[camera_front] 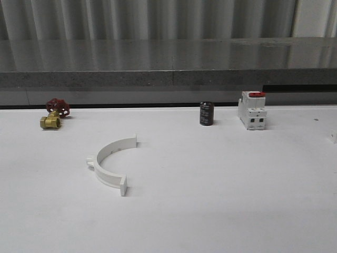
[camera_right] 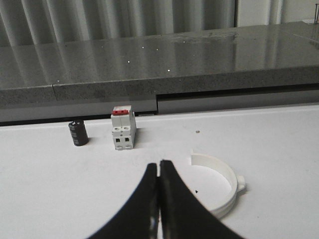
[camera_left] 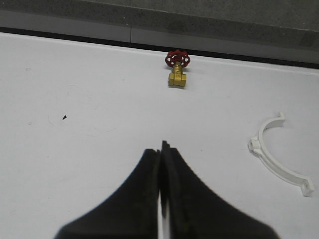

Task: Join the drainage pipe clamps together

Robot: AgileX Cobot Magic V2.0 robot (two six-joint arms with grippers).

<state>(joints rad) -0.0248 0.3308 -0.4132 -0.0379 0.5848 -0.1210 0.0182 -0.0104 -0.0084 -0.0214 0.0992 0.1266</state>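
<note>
So basically nothing is connected yet — the job looks like it's right at the start. One clamp half (camera_front: 111, 160) lies flat on the white table (camera_front: 221, 200), left of centre in the front view, its open side facing toward the right and its end flanges sticking out. The same piece (camera_left: 279, 155) shows up in the left wrist view, sitting off to one side and well apart from the left gripper (camera_left: 161, 149), whose black fingers are pressed together on nothing.

The other clamp half (camera_right: 219, 184) turns up in the right wrist view, lying on the table just beyond the right gripper (camera_right: 159, 167) and partly hidden behind it. That gripper is pressed together too, with nothing between its fingers. I can't tell from these shots exactly how far the two halves are from each other, but they're clearly not touching.

Other stuff on the table, none of it part of the job: a brass valve (camera_front: 53, 114) with a red handwheel at the far left, a small dark cylinder (camera_front: 206, 114) and a white breaker (camera_front: 251, 110) with a red top toward the back.

What's left, as I read it: everything — both grippers need to spread, each half has to be grabbed, the flanges lined up, then pushed together into a ring.
</note>
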